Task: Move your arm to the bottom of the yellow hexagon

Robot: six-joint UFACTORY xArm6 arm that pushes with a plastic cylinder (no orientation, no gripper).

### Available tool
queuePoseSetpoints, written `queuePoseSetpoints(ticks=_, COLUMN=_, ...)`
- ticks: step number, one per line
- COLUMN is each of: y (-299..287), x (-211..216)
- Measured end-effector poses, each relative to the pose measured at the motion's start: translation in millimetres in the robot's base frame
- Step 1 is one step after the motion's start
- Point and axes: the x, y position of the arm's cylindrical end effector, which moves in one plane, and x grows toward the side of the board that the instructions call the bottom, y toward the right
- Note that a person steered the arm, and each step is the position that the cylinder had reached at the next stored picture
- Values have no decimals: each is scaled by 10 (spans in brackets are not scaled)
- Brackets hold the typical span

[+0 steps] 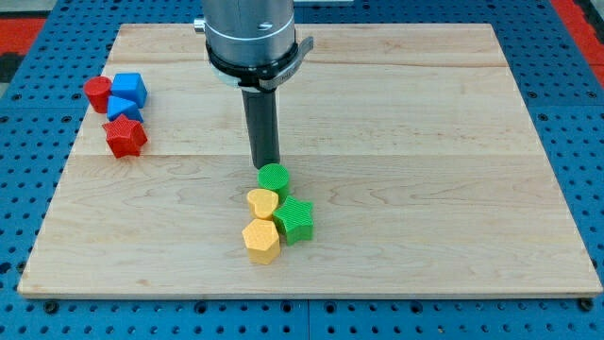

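Observation:
The yellow hexagon [260,240] lies near the board's bottom middle. A yellow heart [261,202] touches it from above. A green star [294,220] sits to its right, and a green cylinder [274,178] sits above the heart. My tip [265,164] is just above the green cylinder, at the top of this cluster, on the far side from the hexagon.
At the view's upper left stand a red cylinder [96,93], a blue cube [129,89], a second blue block [122,109] and a red star [125,138]. The wooden board [425,142] lies on a blue perforated surface.

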Motion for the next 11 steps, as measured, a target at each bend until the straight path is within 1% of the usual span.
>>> queuePoseSetpoints(ticks=3, y=7, x=-6)
queuePoseSetpoints(ticks=4, y=-133, x=-295)
queuePoseSetpoints(ticks=5, y=-845, x=-272)
queuePoseSetpoints(ticks=6, y=-1179, x=521)
queuePoseSetpoints(ticks=7, y=-1139, x=1348)
queuePoseSetpoints(ticks=8, y=-1116, x=1588)
queuePoseSetpoints(ticks=10, y=-376, x=1573)
queuePoseSetpoints(ticks=11, y=-217, x=1443)
